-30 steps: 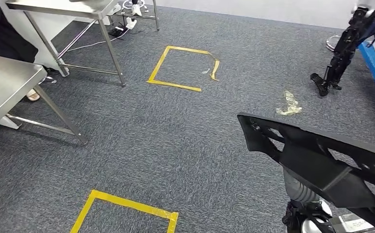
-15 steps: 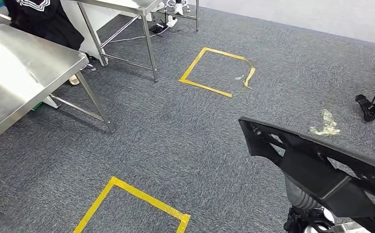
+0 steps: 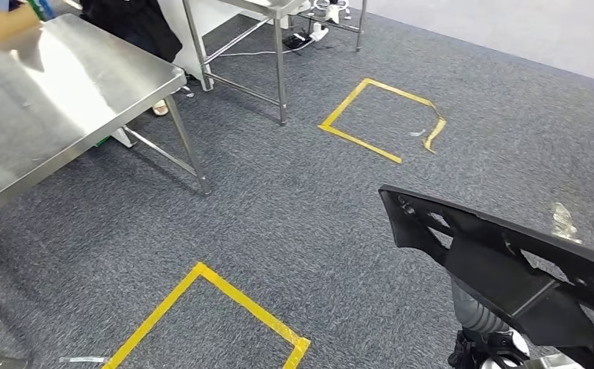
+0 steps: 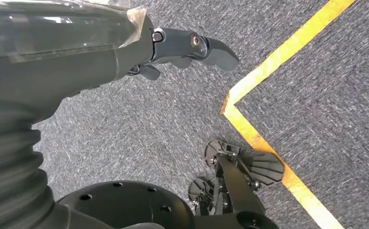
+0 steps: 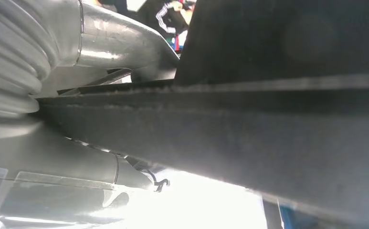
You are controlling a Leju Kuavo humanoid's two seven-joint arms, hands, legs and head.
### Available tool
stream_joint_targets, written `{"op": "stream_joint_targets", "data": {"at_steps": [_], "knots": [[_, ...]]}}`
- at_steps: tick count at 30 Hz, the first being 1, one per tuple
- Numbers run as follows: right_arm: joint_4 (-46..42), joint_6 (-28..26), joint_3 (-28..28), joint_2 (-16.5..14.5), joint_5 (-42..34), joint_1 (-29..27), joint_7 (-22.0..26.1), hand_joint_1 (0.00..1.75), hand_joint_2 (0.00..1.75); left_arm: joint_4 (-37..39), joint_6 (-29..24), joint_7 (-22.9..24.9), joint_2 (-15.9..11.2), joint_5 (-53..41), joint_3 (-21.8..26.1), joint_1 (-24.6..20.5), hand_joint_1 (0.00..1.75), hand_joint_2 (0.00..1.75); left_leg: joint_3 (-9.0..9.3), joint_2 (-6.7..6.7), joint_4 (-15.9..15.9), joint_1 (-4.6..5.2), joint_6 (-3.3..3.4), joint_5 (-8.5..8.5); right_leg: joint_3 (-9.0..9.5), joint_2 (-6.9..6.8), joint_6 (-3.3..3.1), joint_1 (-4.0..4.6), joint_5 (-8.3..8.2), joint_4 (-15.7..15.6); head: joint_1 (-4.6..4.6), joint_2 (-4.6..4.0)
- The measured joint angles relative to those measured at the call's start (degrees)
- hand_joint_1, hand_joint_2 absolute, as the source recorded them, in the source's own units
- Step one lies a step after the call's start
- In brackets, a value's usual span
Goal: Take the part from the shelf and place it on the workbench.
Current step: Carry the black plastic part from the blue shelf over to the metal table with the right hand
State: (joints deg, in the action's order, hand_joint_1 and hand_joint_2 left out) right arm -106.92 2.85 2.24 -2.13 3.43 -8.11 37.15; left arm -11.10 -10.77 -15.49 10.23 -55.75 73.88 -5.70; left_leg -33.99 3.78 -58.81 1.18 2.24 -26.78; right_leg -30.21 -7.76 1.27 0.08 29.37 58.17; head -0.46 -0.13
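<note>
Covering the whole ground of the head view: grey carpet [image 3: 293, 223], short-piled and speckled.

Steel workbench [image 3: 55, 92], upper left of the frame, bare brushed top, slim legs down to the carpet. A second steel table [image 3: 278, 11] stands beyond it at the top edge, a person in dark clothing [image 3: 136, 23] between the two.

Black plastic part [image 3: 501, 261], lower right of the frame: long, ribbed, with cut-out openings, held in the air above the carpet and well apart from the workbench. Right wrist view: the same part [image 5: 287, 124] lies as a broad dark band across the picture, touching the right hand [image 5: 120, 62]. The grey thumb [image 5: 125, 36] lies along one side of the part's edge and another grey portion of the hand along the other side, so the part is gripped; the darker fingers are hidden behind it.

Two yellow tape squares on the carpet: one [image 3: 382, 119] upper centre of the frame, one [image 3: 217, 323] at the bottom centre, cut off by the frame edge. Left wrist view: a corner of yellow tape [image 4: 254, 119] beneath the hanging arm.

Left hand [image 4: 182, 47], left wrist view: dark fingers [image 4: 216, 50] loosely extended over the carpet, apart, touching and holding nothing.

Crumpled clear scrap [image 3: 562, 219], right edge of the frame, on the carpet.
</note>
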Motion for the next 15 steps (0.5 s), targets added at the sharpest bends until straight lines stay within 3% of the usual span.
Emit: {"op": "stream_joint_targets", "data": {"at_steps": [1,3,5,7,8,9,10,11,12,14,15], "knots": [[-0.08,0.04,0.02,-0.1,0.08,0.01,-0.01,1.75,1.75,0.0,-0.07,-0.01,-0.01,-0.01,-0.01,0.06,0.0,1.75,0.15,-0.75,0.31,-0.14,0.26,0.23,0.09,-0.35,0.24,0.03,0.11,-0.03,-0.01,0.0],[-0.31,0.2,0.13,-0.23,0.22,0.12,-0.02,1.75,1.75,-0.01,-0.29,-0.03,0.04,-0.01,-0.01,0.13,0.0,1.75,0.63,-2.12,1.15,-0.64,0.8,0.85,-0.35,2.11,0.6,-0.09,1.17,1.57,0.04,0.0],[-0.43,0.34,0.34,-0.25,0.27,0.12,-0.04,1.75,1.75,-0.02,-0.5,-0.19,0.11,0.01,-0.01,-0.02,0.0,1.75,0.73,-3.62,1.57,-1.08,1.12,1.28,-3.07,6.13,0.51,-0.41,4.06,7.69,0.3,0.0],[-0.39,0.41,0.52,-0.26,0.29,0.01,-0.07,1.75,1.75,-0.02,-0.57,-0.43,0.17,0.05,-0.01,-0.1,0.0,1.75,0.46,-5.41,1.52,-1.25,1.13,1.45,-6.54,7.42,0.62,-0.7,6.59,14.76,0.46,0.0],[-0.37,0.44,0.59,-0.26,0.3,-0.03,-0.08,1.75,1.75,-0.02,-0.58,-0.53,0.2,0.07,-0.01,-0.03,0.0,1.75,0.4,-6.28,1.48,-1.33,1.06,1.51,-7.21,7.49,1.03,-0.86,6.67,15.97,0.46,0.0],[-0.35,0.47,0.62,-0.26,0.3,-0.02,-0.08,1.75,1.75,-0.02,-0.59,-0.59,0.23,0.09,-0.01,0.04,0.0,1.75,0.38,-7.16,1.42,-1.46,0.91,1.56,-6.79,7.56,1.67,-1.06,5.76,14.85,0.45,0.0],[-0.35,0.51,0.64,-0.26,0.3,0.0,-0.07,1.75,1.75,-0.02,-0.6,-0.62,0.23,0.1,-0.01,0.1,0.0,1.75,0.38,-8.02,1.29,-1.63,0.7,1.56,-5.35,7.88,2.45,-1.34,4.12,11.62,0.45,0.0],[-0.33,0.56,0.66,-0.26,0.31,0.03,-0.07,1.75,1.75,-0.03,-0.62,-0.64,0.21,0.1,0.0,0.12,0.0,1.75,0.27,-8.84,1.08,-1.77,0.38,1.5,-3.48,9.13,3.2,-1.79,2.39,7.39,0.53,0.0],[-0.31,0.63,0.66,-0.29,0.32,0.05,-0.07,1.75,1.75,-0.03,-0.66,-0.64,0.18,0.11,0.01,0.09,0.0,1.75,0.04,-9.64,0.75,-1.8,-0.02,1.41,-1.9,10.42,3.55,-2.05,1.04,3.77,0.61,0.0],[-0.24,0.74,0.67,-0.39,0.34,0.04,-0.08,1.75,1.75,-0.04,-0.75,-0.64,0.12,0.15,0.02,0.11,0.0,1.75,-0.65,-10.88,0.34,-1.75,-0.86,1.45,-0.45,12.07,3.06,-2.26,0.04,0.44,0.58,0.0],[-0.22,0.77,0.68,-0.44,0.34,0.07,-0.08,1.75,1.75,-0.04,-0.78,-0.64,0.1,0.16,0.02,0.19,0.0,1.75,-0.93,-11.42,0.36,-1.76,-1.24,1.6,-0.45,11.65,2.44,-2.02,0.01,0.48,0.51,0.0]]}}
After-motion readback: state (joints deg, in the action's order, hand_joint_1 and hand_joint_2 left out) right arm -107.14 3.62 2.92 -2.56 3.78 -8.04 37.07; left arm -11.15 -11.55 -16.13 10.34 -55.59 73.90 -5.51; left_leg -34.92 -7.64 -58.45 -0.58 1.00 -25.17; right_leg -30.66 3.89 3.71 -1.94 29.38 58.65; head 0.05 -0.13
